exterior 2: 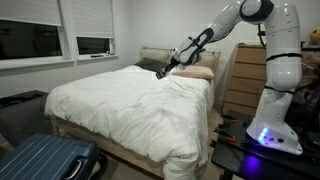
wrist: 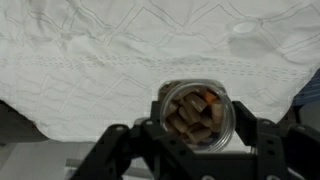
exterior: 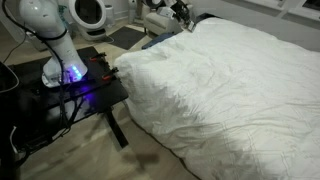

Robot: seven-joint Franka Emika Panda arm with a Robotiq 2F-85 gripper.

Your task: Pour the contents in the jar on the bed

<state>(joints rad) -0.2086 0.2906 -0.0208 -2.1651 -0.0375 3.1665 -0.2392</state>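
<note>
In the wrist view my gripper (wrist: 197,132) is shut on the jar (wrist: 229,112), a small clear cylinder seen from above with its mouth open. The contents (wrist: 192,110), tan-brown bits, fill it. The jar hangs over the wrinkled white duvet of the bed (wrist: 100,60). In both exterior views the arm stretches out over the bed (exterior: 230,90) (exterior 2: 120,100), with the gripper (exterior: 181,12) (exterior 2: 163,71) near the foot end. The jar is too small to make out there.
A black table (exterior: 95,95) with a glowing blue light carries the robot base beside the bed. A tan pillow (exterior 2: 197,72) and headboard (exterior 2: 150,55) lie behind the gripper. A wooden dresser (exterior 2: 245,75) stands by the robot, a blue suitcase (exterior 2: 50,160) at the bed's foot.
</note>
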